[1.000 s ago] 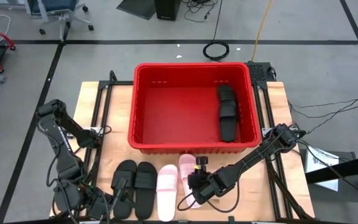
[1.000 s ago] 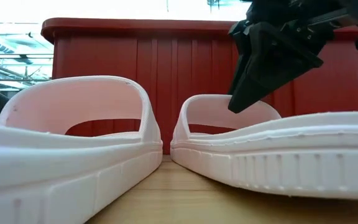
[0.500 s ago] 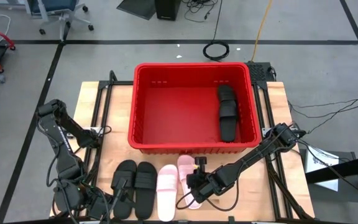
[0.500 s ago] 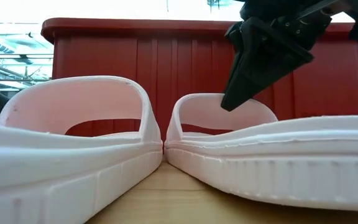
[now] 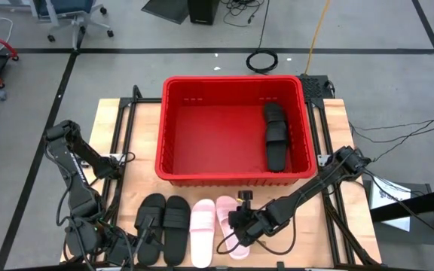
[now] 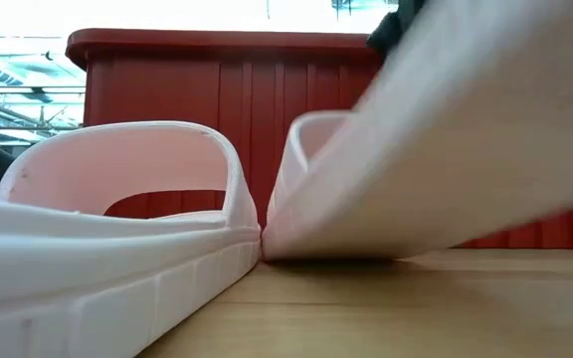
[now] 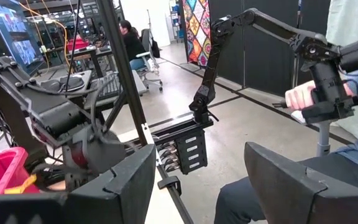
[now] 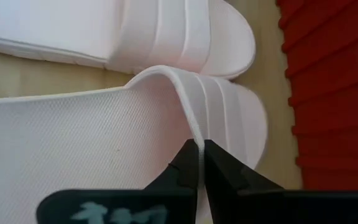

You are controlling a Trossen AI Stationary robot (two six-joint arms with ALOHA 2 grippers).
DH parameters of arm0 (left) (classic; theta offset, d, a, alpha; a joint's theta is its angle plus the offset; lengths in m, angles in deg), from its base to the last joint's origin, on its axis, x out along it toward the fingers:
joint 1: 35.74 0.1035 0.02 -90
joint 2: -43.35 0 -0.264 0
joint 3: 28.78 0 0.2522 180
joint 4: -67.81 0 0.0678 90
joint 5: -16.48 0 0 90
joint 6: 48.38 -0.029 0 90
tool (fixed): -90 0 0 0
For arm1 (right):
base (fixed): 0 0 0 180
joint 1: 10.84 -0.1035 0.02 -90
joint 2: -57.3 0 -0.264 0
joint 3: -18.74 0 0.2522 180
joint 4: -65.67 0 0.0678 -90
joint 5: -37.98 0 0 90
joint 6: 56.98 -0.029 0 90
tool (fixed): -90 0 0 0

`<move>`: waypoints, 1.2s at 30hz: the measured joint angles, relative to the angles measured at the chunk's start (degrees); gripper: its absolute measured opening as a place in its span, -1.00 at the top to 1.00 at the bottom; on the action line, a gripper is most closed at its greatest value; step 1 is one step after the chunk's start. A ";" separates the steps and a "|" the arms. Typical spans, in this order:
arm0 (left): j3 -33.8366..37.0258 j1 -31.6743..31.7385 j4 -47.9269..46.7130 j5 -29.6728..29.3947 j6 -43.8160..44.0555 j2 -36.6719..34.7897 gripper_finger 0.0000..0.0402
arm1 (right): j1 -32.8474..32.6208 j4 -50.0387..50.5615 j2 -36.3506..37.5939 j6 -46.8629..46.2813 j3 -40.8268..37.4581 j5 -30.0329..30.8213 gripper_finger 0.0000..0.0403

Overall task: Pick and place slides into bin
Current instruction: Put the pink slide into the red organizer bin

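My right pincer [image 8: 199,163] was clenched on the pink slide's [image 5: 230,223] strap edge near the bench's [image 5: 337,128] front edge, tilting it up. It looked light, soft and bendy, so the thin strap seemed the best hold.

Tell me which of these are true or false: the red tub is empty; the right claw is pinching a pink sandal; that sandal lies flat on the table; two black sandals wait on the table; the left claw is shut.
1. The red tub is empty. False: one black sandal lies inside.
2. The right claw is pinching a pink sandal. True.
3. That sandal lies flat on the table. False: the low view shows one end tilted up.
4. Two black sandals wait on the table. True.
5. The left claw is shut. False: it is open.
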 joint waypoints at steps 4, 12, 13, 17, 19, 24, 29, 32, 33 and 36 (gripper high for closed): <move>0.00 0.00 -0.06 0.00 0.05 0.00 -0.24 | -1.12 -0.32 0.96 -0.02 0.00 0.20 0.99; 0.00 0.00 -0.04 0.00 0.22 0.00 -0.24 | -2.91 -2.35 2.93 -0.02 0.00 0.24 0.99; 0.00 0.00 -0.06 0.00 0.22 0.00 -0.24 | -3.19 -2.51 3.26 -0.04 0.00 0.26 0.99; 0.00 0.00 -0.05 0.00 0.20 0.00 -0.24 | -4.31 -4.34 4.36 0.23 0.00 0.34 0.99; 0.00 0.00 -0.04 0.00 0.21 0.00 -0.24 | -4.83 -5.84 4.83 1.17 0.00 0.34 1.00; 0.00 0.00 -0.04 0.00 0.20 0.00 -0.24 | -6.11 -10.64 5.46 4.78 0.00 0.34 1.00; -0.02 0.00 -0.02 0.00 0.17 0.00 -0.24 | -7.03 -15.21 5.56 8.98 0.00 0.17 1.00; 0.00 0.00 -0.04 0.00 0.13 0.00 -0.24 | -7.07 -17.99 5.56 10.82 0.00 -1.41 1.00; -0.01 0.00 -0.04 0.00 -0.03 0.00 -0.24 | -7.05 -18.87 5.56 11.29 0.00 -1.62 1.00; -0.02 0.00 -0.03 0.00 -0.25 0.00 -0.24 | -7.03 -21.71 5.56 13.65 0.00 -2.62 1.00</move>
